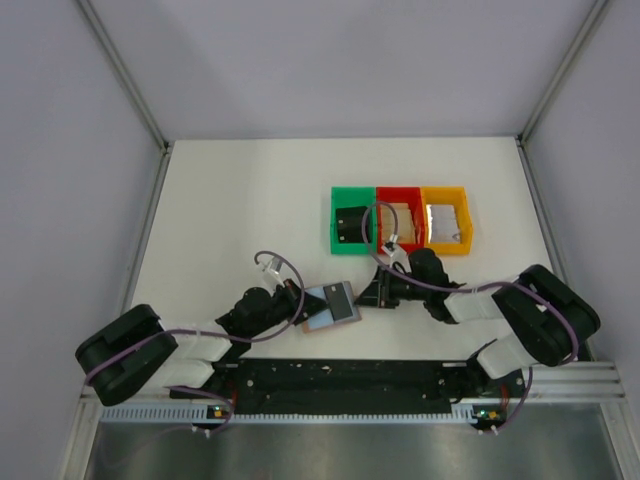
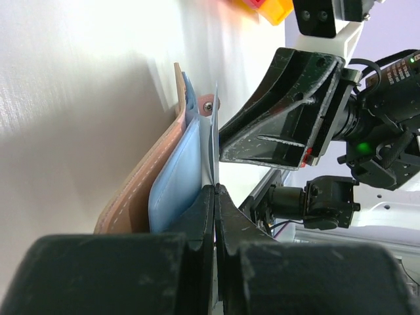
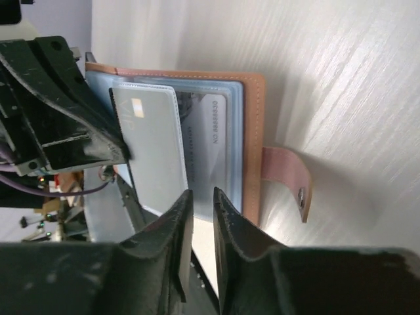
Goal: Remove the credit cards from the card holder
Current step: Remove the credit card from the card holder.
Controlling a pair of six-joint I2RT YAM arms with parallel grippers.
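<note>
The card holder (image 3: 252,131) lies open on the table (image 1: 230,200) between the two arms, with its brown cover down and its tab (image 3: 289,177) sticking out to one side. Our left gripper (image 2: 215,190) is pinched tight on a thin clear leaf of the holder, and this fans the leaves up off the cover. Our right gripper (image 3: 202,193) hovers just at the free edge of the leaves with its jaws only narrowly apart. We cannot tell whether any edge sits between them yet.

We judge the step in hand to be drawing out the card (image 3: 154,151) that shows through the front sleeve (image 3: 172,98).

- Hold the left pinch firm and steady, because it is what stops the whole holder sliding when we pull.
- Line the right fingertips up with the open mouth of the sleeve, so that they close on the card's bare edge and not on the plastic around it.
- Close on the card alone. The second card (image 3: 213,141), with the printed number, lies just behind it and could come along.
- Pull straight along the sleeve, in the plane of the card. A tilted pull would jam the card's corner or buckle the leaf.
- If the holder lifts with the card, we stop and take a new grip.
</note>
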